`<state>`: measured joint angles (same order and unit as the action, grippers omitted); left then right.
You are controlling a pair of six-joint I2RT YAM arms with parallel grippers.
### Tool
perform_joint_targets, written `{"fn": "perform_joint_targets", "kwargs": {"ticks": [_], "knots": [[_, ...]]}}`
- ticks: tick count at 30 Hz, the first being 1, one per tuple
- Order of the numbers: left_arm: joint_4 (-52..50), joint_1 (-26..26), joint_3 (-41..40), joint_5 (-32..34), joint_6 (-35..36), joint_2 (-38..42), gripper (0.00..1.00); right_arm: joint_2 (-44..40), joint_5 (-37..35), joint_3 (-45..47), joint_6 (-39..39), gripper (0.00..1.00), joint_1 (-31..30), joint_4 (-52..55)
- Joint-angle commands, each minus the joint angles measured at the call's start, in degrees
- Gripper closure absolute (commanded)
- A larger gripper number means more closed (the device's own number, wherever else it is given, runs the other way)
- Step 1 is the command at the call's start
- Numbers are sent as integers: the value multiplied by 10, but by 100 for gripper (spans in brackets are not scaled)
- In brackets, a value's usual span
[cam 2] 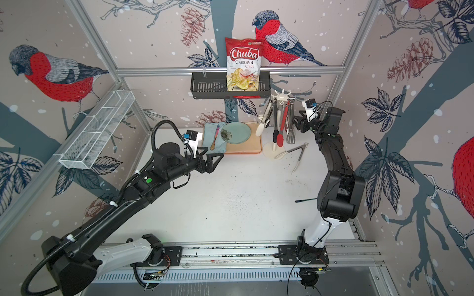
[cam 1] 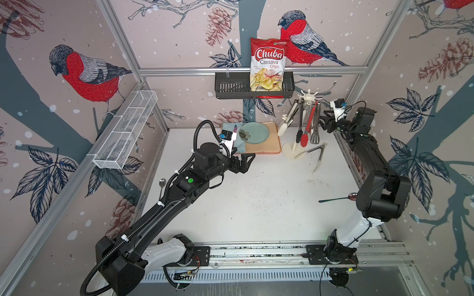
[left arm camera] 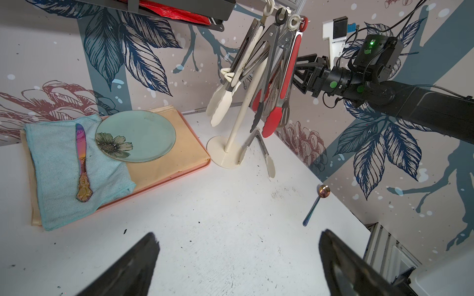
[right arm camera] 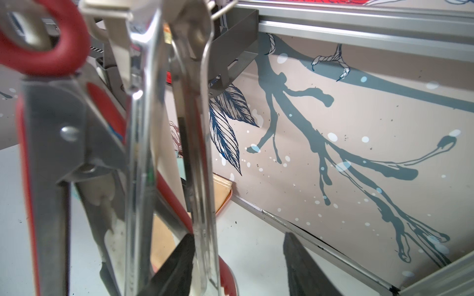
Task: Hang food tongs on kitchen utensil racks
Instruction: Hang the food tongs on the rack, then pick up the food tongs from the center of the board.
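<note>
**Colour key.** Cream-white utensil rack (cam 1: 308,97), just beside the black right gripper (cam 1: 323,123). It carries bright steel food tongs (cam 1: 304,140), tipped red, black or cream-white, or left bare. The red-tipped pair also has red grips. Farther from that gripper:
- pale green plate (left arm camera: 136,135) with a dark flower motif
- light blue cloth (left arm camera: 64,179)
- iridescent pink-to-gold knife (left arm camera: 81,164)
- peach tray (left arm camera: 179,159)

Bench (cam 1: 256,200): white, dark-specked.

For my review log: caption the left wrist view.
Four tongs hang from the cream rack, a fifth pair lies by its base, the right gripper open beside them.
</note>
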<state>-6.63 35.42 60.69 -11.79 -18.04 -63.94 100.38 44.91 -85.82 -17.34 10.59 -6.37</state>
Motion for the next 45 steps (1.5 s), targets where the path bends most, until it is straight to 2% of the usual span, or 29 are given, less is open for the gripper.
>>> {"fn": "perform_joint_targets", "kwargs": {"ticks": [1, 6, 8, 9, 12, 20, 26, 29, 36, 40, 45], "knots": [[8, -1, 5, 8, 7, 4, 4, -17, -36, 4, 34, 36, 6, -18], [9, -1, 5, 11, 11, 7, 4, -50, -52, 36, 109, 23, 25, -62], [9, -1, 5, 11, 12, 6, 4, -61, -64, 44, 133, 3, 29, -68], [8, -1, 5, 11, 13, 6, 4, -67, -75, 45, 142, 0, 33, -62], [8, -1, 7, 12, 16, 5, 4, -89, -97, 56, 168, 0, 38, -52], [13, -5, 4, 27, 24, 8, 4, -203, -235, 150, 238, 0, 45, -48], [20, -17, 7, 12, 26, 2, 4, -275, -340, 201, 290, 0, 47, 50], [16, -22, 13, 6, 28, -4, 4, -302, -368, 224, 329, 5, 50, 106], [34, -29, 12, -17, 33, -5, 4, -265, -382, 254, 394, 22, 52, 217], [34, -28, 16, -26, 34, -3, 4, -239, -389, 277, 421, 29, 51, 211], [33, -29, 16, -24, 27, 6, 4, -177, -397, 270, 429, 34, 37, 205]]}}
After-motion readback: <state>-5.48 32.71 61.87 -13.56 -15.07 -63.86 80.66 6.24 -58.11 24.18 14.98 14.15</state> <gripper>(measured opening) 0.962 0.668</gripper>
